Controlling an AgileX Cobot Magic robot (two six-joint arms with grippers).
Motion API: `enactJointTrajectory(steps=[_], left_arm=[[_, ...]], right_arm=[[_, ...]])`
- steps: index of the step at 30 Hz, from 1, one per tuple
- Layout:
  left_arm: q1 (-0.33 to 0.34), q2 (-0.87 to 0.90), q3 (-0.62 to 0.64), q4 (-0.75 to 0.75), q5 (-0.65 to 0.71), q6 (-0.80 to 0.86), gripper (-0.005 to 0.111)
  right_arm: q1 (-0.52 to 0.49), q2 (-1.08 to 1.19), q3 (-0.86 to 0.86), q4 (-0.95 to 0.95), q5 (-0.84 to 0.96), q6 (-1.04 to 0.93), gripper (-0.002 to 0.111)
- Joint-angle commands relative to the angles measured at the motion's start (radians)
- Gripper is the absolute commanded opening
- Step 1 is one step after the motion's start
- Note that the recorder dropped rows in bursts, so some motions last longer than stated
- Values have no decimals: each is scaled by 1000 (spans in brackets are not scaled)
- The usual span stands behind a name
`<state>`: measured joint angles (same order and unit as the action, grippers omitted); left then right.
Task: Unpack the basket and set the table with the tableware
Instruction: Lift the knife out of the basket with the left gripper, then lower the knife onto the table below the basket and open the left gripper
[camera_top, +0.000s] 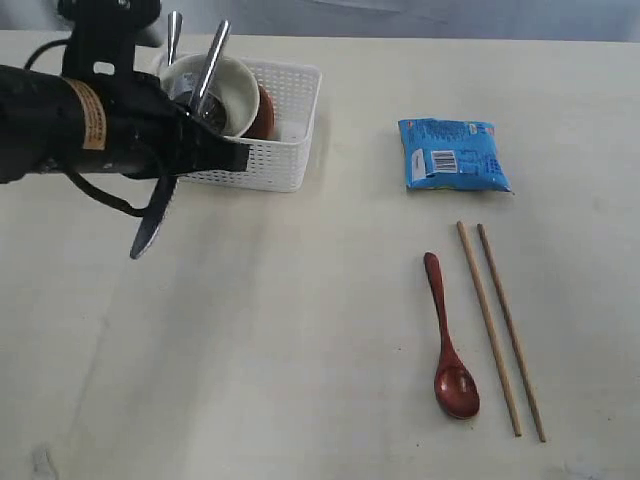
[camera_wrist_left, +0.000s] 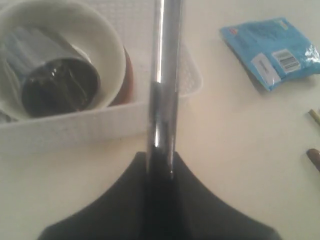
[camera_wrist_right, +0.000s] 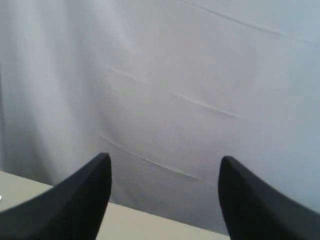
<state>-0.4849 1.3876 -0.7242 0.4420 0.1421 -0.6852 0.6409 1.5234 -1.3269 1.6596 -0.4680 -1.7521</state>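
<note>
**Left hand has the knife, next to basket**

Left hand (camera_wrist_left: 161, 167) clamped tight on knife (camera_top: 152, 228), blade hanging below it above tabletop (camera_top: 250, 350), just beside basket (camera_top: 290, 150). Bowl (camera_top: 238, 88) with cup (camera_wrist_left: 57, 87) sits in basket. Spoon (camera_top: 450, 345) and 2 chopsticks (camera_top: 500, 325) lie on tabletop, well apart from it. Right hand (camera_wrist_right: 162, 195) spread wide, holding nothing.

The blue snack packet (camera_top: 454, 154) bears a white barcode patch (camera_top: 444, 161), but no lettering is legible.
</note>
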Motion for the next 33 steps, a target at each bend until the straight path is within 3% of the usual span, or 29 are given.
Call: enactJointTrajectory(steps=[1,4,9,16,19,22,33], left_arm=[[-27,71,-4,-8,77,-136,0],[-61,144,-4,-8,130,-187,0],[-179,246,-4,-2,166,-302,0],[-178,278,1,0,202,-474,0],[-178,324,1,69,185,-546,0],[-178,365,-4,82,117,-562,0],[-178,443,-50,123,131,-569,4]], right_arm=[[-96,-12,50,77,-23,7,59],[-142,-12,92,85,-32,3,59],[-160,-12,194,85,-106,-20,59],[-160,-12,246,85,-152,-22,59],[-160,-12,248,85,-153,-20,59],[-160,-12,248,85,-153,-17,59],[-160,-12,248,85,-153,-17,59]])
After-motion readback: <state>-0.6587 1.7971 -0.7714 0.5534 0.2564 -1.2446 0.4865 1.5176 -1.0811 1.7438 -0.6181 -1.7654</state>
